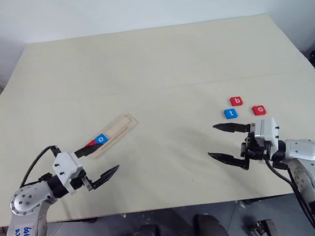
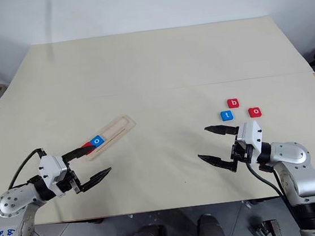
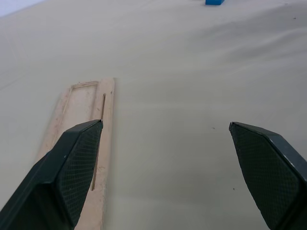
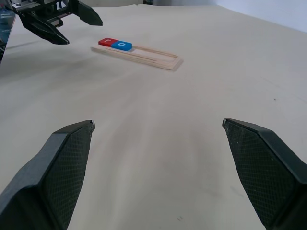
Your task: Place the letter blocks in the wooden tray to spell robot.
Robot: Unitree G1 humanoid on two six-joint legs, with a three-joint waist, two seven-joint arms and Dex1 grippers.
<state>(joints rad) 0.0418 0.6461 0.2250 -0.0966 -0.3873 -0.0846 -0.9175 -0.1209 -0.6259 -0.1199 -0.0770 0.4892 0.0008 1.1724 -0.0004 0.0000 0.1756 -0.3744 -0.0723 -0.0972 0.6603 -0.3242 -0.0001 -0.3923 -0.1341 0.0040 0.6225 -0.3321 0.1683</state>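
Left pincer (image 1: 98, 162) level, fingers spread wide, right pincer (image 1: 230, 142) level, likewise spread

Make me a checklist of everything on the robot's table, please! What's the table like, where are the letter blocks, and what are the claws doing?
Surface: pale table, a seam running across it.
Wooden tray: lies slanted on the robot's left side.
Blocks in tray: a red block at the end, letter hidden, then a blue o beside it; the other slots are bare.
Loose blocks: red b, blue t and red o lie on the right, apart from each other.
Clutter: nothing seen.
Left claw: open, holding nothing, near the tray's filled end.
Right claw: open, holding nothing, just short of the loose blocks.
Cables: black cable on the left arm.
Surroundings: white wall behind.
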